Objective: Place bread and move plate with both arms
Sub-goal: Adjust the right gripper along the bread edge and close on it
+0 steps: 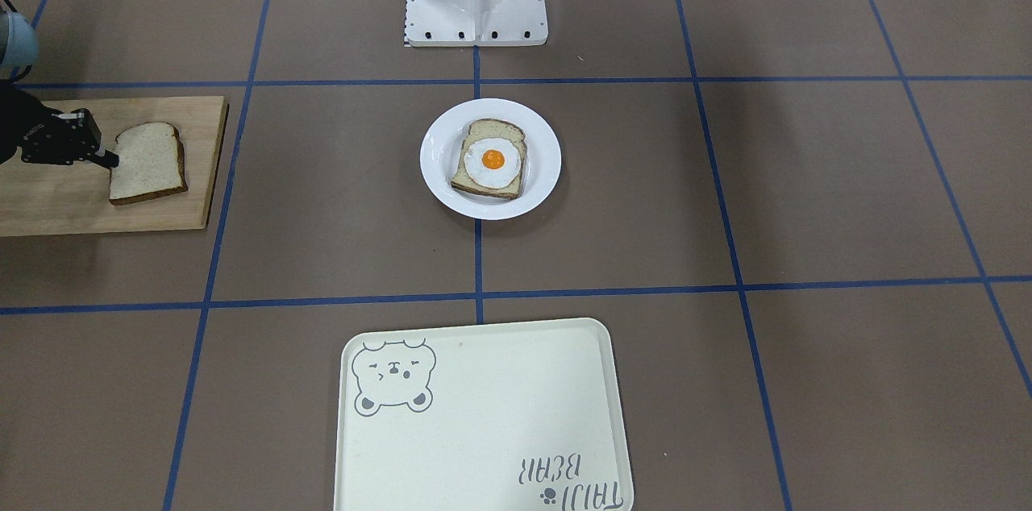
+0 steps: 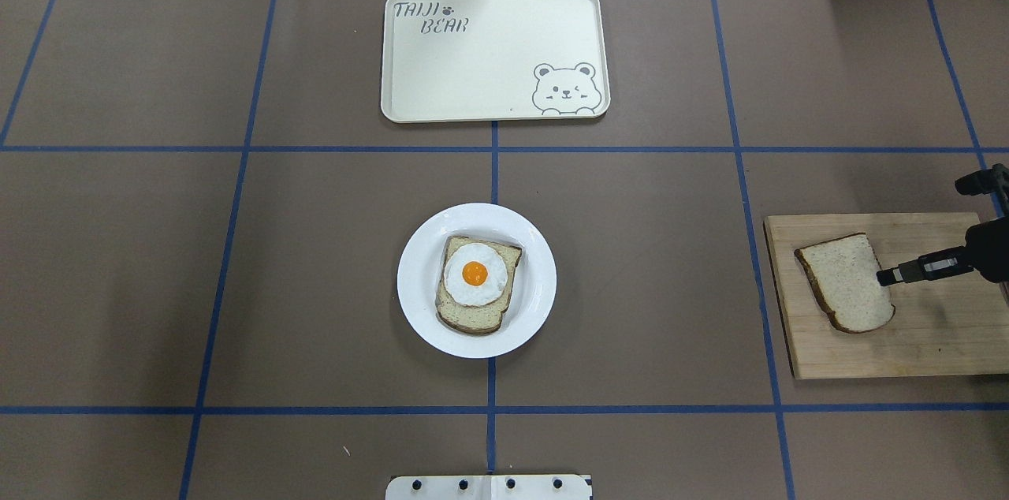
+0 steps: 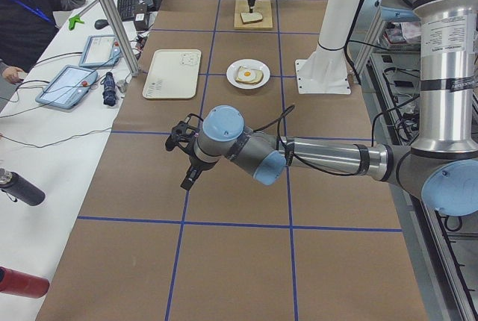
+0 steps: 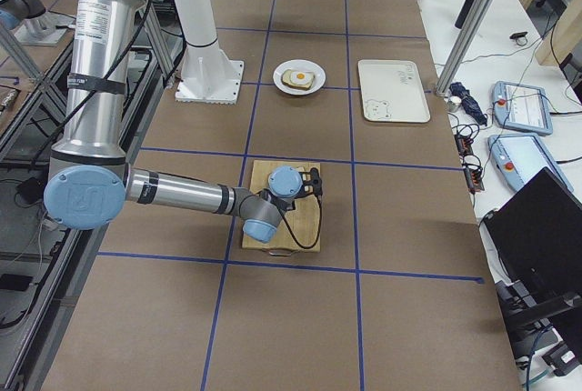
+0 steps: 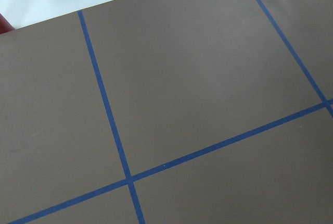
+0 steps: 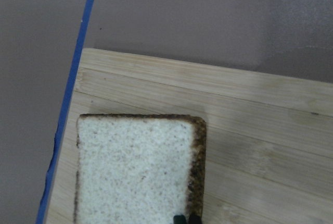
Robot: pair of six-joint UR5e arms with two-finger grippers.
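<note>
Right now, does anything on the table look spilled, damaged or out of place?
Nothing is spilled or damaged. Only the bread lies turned at an angle to the edges of the wooden board; the egg toast sits inside the plate.

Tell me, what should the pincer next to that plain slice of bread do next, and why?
Probably make sure the crust is pinched firmly and lift the bread just off the wooden cutting board. The right pincer has its tips at the crust edge, and the egg-topped slice on the white plate is uncovered; the plain slice lies flat on the board. Whether the pincer grips it is unclear.
</note>
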